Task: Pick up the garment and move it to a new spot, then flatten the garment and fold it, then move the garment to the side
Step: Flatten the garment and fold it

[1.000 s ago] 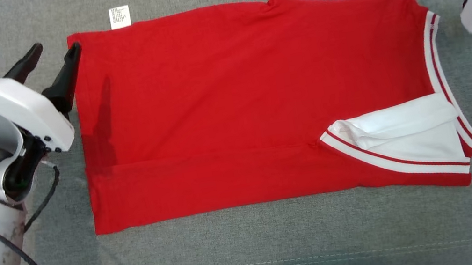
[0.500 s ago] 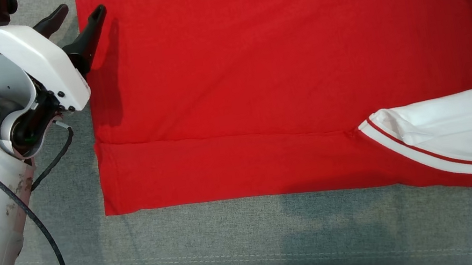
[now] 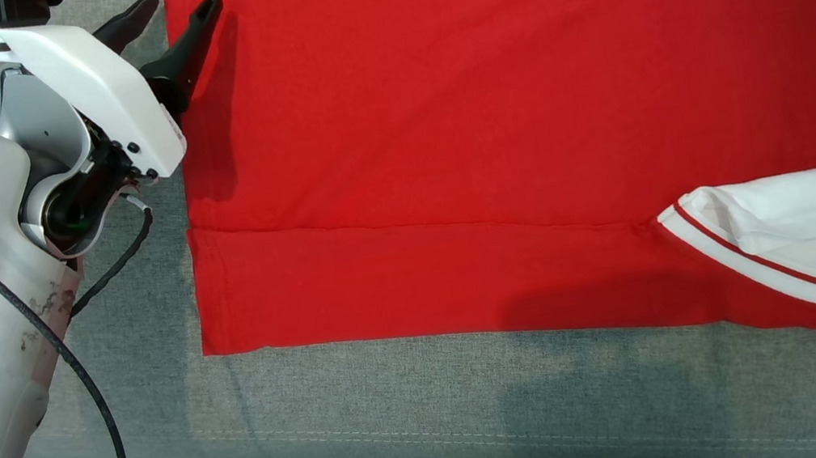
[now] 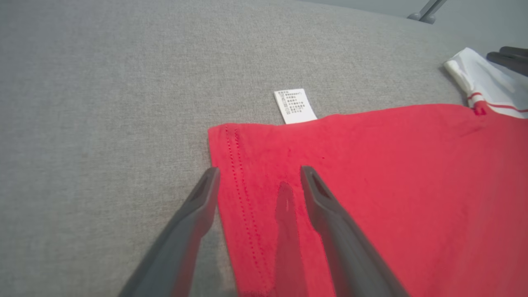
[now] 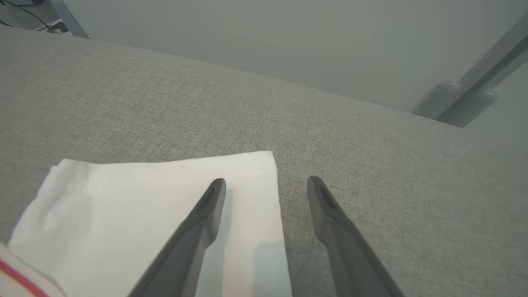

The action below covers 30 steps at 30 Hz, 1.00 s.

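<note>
Garment lay flat on grey surface, soft and light, likely to sag; left gripper spread astride its hem, right gripper spread astride white sleeve edge, both fair pinch spots.

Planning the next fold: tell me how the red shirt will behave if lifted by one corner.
The red shirt is probably floppy: it lies flat in thin folded layers, so a lifted corner should sag and unfold. The textured grey surface likely grips it, so a push may just wrinkle it.
</note>
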{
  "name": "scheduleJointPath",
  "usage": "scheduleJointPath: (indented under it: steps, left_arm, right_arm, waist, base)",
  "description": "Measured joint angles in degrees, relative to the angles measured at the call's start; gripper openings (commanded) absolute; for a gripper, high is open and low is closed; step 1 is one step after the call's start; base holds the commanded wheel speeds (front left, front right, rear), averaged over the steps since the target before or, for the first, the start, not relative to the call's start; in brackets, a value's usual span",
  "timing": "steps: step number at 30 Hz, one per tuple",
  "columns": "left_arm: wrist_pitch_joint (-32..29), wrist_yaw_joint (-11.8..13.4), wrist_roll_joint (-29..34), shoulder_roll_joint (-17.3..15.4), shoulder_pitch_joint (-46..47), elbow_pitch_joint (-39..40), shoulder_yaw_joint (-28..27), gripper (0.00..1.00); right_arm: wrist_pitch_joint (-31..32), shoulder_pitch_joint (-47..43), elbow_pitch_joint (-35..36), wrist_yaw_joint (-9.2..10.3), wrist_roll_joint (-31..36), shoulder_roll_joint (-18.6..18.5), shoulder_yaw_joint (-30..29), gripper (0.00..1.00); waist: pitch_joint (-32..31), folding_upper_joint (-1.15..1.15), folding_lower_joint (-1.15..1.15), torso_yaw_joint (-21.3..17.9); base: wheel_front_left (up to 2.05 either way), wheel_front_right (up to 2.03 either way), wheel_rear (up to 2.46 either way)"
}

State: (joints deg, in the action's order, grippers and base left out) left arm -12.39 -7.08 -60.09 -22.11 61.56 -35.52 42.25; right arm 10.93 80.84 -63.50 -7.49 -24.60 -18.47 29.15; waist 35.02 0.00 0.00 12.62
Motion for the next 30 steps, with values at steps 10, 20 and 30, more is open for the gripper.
scheduleJointPath:
  steps: [10, 20, 30]
  left_arm:
    - [3.8, 0.0, -3.7, -0.5, 4.4, -5.4, 5.3, 1.00]
    - [3.7, 0.0, -9.1, -1.3, 6.3, -7.6, 10.6, 0.22]
    - [9.0, 0.0, -13.3, -3.2, 6.4, -7.4, 13.9, 0.00]
  right_arm:
    - [-1.5, 2.3, -3.8, 0.00, -1.8, 2.9, 2.6, 1.00]
    - [-1.9, 2.5, -5.6, 0.00, -6.3, 6.1, 3.3, 0.00]
    - [-7.1, -1.4, 5.4, 0.00, -14.4, 2.7, 9.6, 0.00]
  waist:
    - [0.8, 0.00, 0.00, -1.1]
    - [0.9, 0.00, 0.00, -3.5]
    - [-0.2, 0.00, 0.00, -5.0]
  base:
    - [0.00, 0.00, 0.00]
    - [0.00, 0.00, 0.00]
    - [0.00, 0.00, 0.00]
